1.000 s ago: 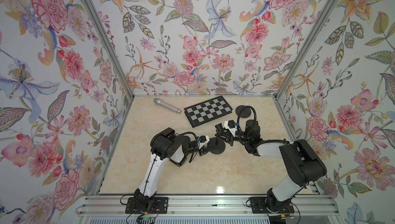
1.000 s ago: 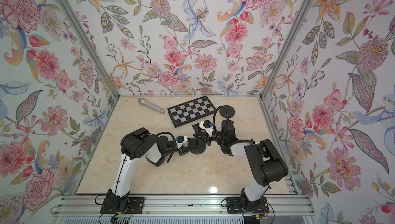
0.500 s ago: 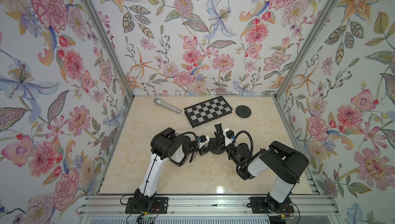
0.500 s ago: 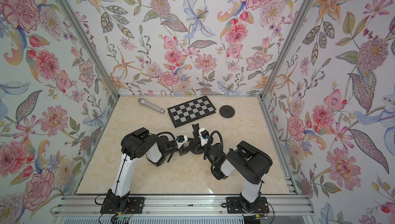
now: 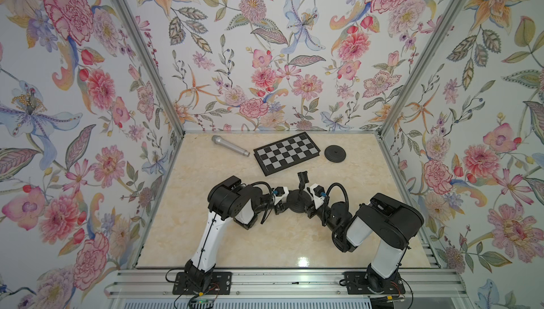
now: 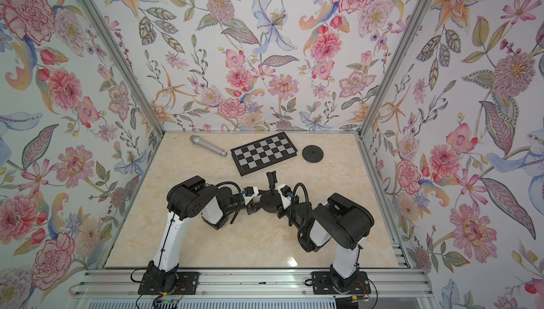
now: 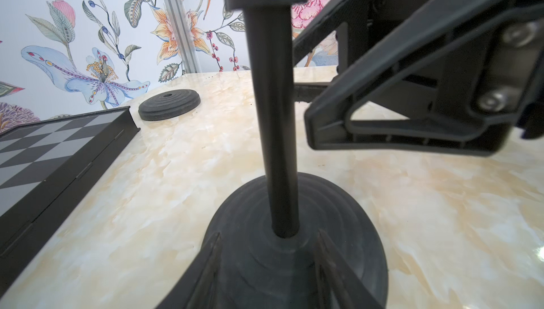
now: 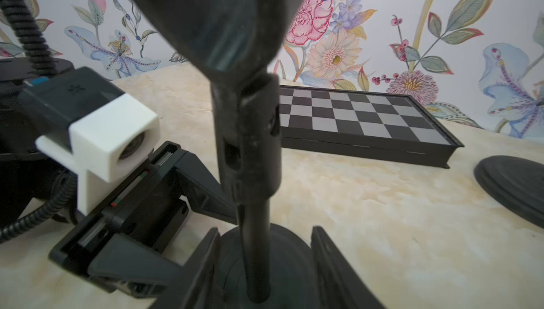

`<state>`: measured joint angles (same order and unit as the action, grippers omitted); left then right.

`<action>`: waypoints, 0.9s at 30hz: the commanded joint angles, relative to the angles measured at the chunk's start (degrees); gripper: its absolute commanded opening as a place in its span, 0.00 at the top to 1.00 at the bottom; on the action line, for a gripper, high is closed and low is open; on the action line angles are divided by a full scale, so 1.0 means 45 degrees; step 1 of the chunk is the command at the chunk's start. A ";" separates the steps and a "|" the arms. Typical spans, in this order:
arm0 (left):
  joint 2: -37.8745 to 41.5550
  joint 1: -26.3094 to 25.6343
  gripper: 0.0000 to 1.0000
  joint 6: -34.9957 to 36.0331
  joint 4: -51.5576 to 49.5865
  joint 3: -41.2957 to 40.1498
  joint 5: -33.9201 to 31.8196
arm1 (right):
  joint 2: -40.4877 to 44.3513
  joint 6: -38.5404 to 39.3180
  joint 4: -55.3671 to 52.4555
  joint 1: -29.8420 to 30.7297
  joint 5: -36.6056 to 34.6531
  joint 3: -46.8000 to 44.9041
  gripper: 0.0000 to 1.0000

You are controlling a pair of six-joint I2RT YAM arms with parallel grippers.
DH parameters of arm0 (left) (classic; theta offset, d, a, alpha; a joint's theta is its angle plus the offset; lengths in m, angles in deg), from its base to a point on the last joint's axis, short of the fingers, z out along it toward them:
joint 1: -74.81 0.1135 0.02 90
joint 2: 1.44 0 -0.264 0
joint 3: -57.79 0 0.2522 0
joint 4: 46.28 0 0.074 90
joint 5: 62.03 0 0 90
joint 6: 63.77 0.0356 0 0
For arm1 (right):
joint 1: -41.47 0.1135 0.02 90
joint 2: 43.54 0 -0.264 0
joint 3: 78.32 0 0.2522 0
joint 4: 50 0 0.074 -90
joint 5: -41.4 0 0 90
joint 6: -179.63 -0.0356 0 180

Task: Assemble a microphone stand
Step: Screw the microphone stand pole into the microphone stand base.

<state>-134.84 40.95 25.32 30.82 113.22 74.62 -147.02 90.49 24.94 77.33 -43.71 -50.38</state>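
Upright pole (image 7: 273, 116) on base (image 7: 338, 234), clip (image 5: 302, 177) topmost.
Base clasped by left gripper (image 7: 268, 234); right gripper (image 8: 265, 229) half-open astride it, grip unclear; chessboard (image 5: 287, 153) at twelve o'clock, disc (image 5: 335, 153) at one.

A black pole (image 7: 272, 116) stands upright in the middle of a round ribbed base (image 7: 347, 234) on the marble table (image 7: 176, 189), and the left gripper (image 7: 268, 235) holds this base with its fingers (image 7: 210, 263) at each side of the pole's foot. Just beside the pole, higher up, is the right gripper (image 7: 304, 107), and its near finger does not touch the pole. Farther back lie a second round disc (image 7: 169, 105) and, near it, a chessboard (image 7: 59, 145), before the flowered wall (image 7: 73, 42).
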 commanded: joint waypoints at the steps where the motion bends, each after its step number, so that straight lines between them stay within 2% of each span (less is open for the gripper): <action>1: -0.1380 -0.0036 0.49 0.0512 -0.3216 -0.0361 -0.0557 | 0.0335 0.0514 0.0250 -0.1296 0.5442 0.0216 0.47; 4: -0.1313 0.0009 0.49 0.0563 -0.3389 -0.0318 -0.0526 | 0.0502 0.0384 0.0178 -0.2272 0.7209 0.0580 0.47; 7: -0.1334 0.0007 0.49 0.0451 -0.3055 -0.0489 -0.0587 | 0.0833 0.0568 -0.0910 -0.2880 0.8598 0.1318 0.47; 11: -0.1311 0.0036 0.49 0.0559 -0.3404 -0.0345 -0.0482 | 0.1440 0.1894 -0.4442 -0.2949 0.9327 0.2563 0.49; 16: -0.1356 0.0046 0.50 0.0547 -0.3468 -0.0233 -0.0439 | 0.1337 0.1961 -0.5023 -0.3035 0.9832 0.3208 0.54; 22: -0.1373 0.0045 0.50 0.0478 -0.3324 -0.0316 -0.0462 | 0.1377 0.1709 -0.5631 -0.3084 0.9444 0.3761 0.80; 24: -0.1312 0.0041 0.50 0.0553 -0.3490 -0.0258 -0.0457 | 0.1570 0.1635 -0.5672 -0.3063 0.8841 0.3650 0.83; 26: -0.1329 0.0046 0.50 0.0422 -0.3149 -0.0455 -0.0530 | 0.1699 0.1367 -0.5504 -0.2928 0.7842 0.3427 0.96; 27: -0.1359 0.0046 0.50 0.0407 -0.3119 -0.0438 -0.0537 | 0.1738 0.1142 -0.5304 -0.2751 0.7005 0.3243 1.00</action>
<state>-135.06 41.05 25.17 30.74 113.70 75.32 -140.49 97.16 1.07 64.15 -3.89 -35.02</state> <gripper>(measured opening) 0.502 0.283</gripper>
